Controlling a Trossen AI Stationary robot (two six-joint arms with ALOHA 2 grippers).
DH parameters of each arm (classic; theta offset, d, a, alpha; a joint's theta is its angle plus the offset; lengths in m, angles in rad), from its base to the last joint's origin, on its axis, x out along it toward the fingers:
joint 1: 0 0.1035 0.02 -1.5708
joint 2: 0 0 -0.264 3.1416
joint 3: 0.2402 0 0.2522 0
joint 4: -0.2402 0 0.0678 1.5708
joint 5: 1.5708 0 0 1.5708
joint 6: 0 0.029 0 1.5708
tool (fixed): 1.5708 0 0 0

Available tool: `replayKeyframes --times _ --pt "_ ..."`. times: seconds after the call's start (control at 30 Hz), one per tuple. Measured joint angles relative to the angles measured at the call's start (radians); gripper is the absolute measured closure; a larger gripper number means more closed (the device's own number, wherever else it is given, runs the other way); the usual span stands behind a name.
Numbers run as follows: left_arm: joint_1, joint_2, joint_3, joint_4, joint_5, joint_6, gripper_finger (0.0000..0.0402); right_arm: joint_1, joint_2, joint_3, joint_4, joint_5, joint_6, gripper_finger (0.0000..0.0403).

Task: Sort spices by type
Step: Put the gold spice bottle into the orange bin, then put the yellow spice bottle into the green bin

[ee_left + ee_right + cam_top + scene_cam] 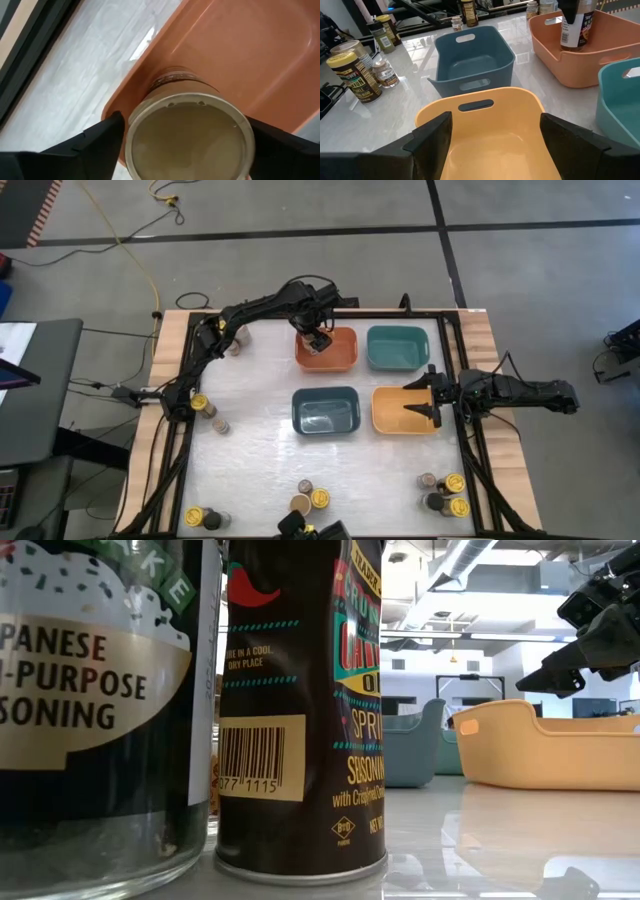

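Left claw spread just wider than the tan-lidded spice jar standing between its fingers inside the orange bin, apparently releasing it there for sorting, with right claw open over the yellow bin.

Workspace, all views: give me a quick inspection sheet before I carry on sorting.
Surface: pale table top, no spills seen.
Job's things: one tan-lidded jar between the left claw's fingers over the orange bin; loose jars near the table's left edge, front edge and front right corner.
Bins: teal bin, blue bin and yellow bin show no jars inside.
Clutter: nothing seen.
Grippers: left claw around the jar, jaws wide; right claw open over the yellow bin.
Cables: yellow cable on the floor.
Surroundings: open office room behind; no people seen.
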Motion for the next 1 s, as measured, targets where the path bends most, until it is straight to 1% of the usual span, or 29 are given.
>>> replayKeyframes --times 0.1,0.23,0.57,0.67,0.83,0.9,1.0 --pt "0.0 0.0 0.0 0.0 0.0 -0.012 0.0043 0.0 0.0 0.0 0.0 0.0 0.0 0.0074" --pt "0.0 -0.011 0.0 -0.004 0.0 -0.026 0.0043 0.0 0.0 0.0 0.0 0.0 0.0 0.0074" --pt "0.002 -0.133 0.003 -0.005 -0.014 -0.007 0.0043 0.0 0.0 0.0 0.0 0.0 0.0 0.0074" --pt "-0.003 -0.175 0.003 -0.004 -0.071 0.033 0.0044 0.0 0.0 0.0 0.0 0.0 0.0 0.0074" --pt "-0.037 -0.245 0.003 -0.028 -0.248 0.049 0.0044 0.0 0.0 0.0 0.0 0.0 0.0 0.0074" --pt "-0.051 -0.277 0.003 -0.098 -0.27 0.083 0.0044 0.0 0.0 0.0 0.0 0.0 0.0 0.0074" --pt "-0.072 -0.32 0.003 -0.176 -0.274 0.2 0.0044 0.0 0.0 0.0 0.0 0.0 0.0 0.0074"
